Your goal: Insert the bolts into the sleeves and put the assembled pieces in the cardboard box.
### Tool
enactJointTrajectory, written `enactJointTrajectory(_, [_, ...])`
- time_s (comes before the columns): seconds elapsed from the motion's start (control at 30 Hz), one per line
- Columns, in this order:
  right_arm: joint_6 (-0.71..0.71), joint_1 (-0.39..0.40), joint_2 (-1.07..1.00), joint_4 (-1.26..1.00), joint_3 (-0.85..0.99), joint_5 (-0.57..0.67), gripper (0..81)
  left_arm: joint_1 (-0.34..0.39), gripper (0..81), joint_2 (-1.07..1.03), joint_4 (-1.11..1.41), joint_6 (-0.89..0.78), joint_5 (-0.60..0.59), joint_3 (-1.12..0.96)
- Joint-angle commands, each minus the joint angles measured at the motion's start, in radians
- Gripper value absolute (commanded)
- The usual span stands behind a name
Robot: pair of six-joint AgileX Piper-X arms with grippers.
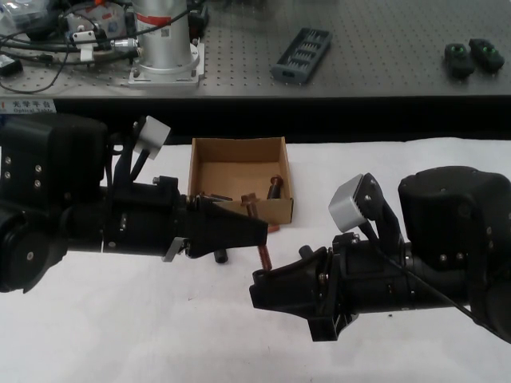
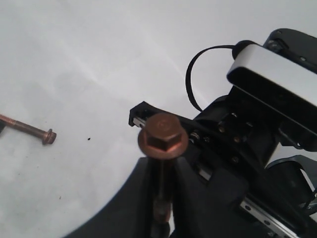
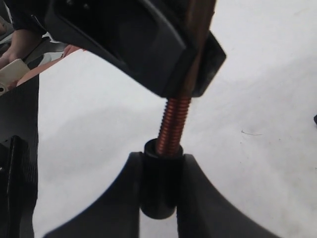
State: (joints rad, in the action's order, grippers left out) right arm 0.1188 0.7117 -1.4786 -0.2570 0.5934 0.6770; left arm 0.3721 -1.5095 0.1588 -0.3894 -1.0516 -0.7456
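**Bolt tip in the sleeve, just in front of the box**

Both arms meet just in front of the box, near its right front corner. The left gripper comes in from the box's left side with its fingers pinched tight on the shank of a copper bolt. The hex head stands clear on one side of the fingers and the threaded end pokes out the other.

The right gripper sits nearer the camera than the box and points left, jaws clamped on a black sleeve. The sleeve stands between the two fingers, mouth up toward the bolt. The threads are in line with the bore, and the tip is just inside the mouth, with most of the thread bare above it. The two grippers are very close, one over the other, joined only by the bolt.

Inside the box is a finished piece, copper with a dark sleeve, toward its right side. A loose bolt lies flat on the white cloth, well apart from both grippers; how it lies from the box I cannot tell.
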Motion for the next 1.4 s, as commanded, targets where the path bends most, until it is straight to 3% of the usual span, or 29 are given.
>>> enactJointTrajectory(0.0, [-0.001, -0.001, 0.009, -0.019, 0.003, -0.017, 1.1, 0.002, 0.6, 0.012, -0.036, 0.029, 0.0, -0.012])
enactJointTrajectory(1.37, [0.039, -0.001, 0.009, -0.072, 0.003, -0.017, 1.1, 0.002, 0.6, 0.045, -0.137, 0.259, -0.038, -0.012])
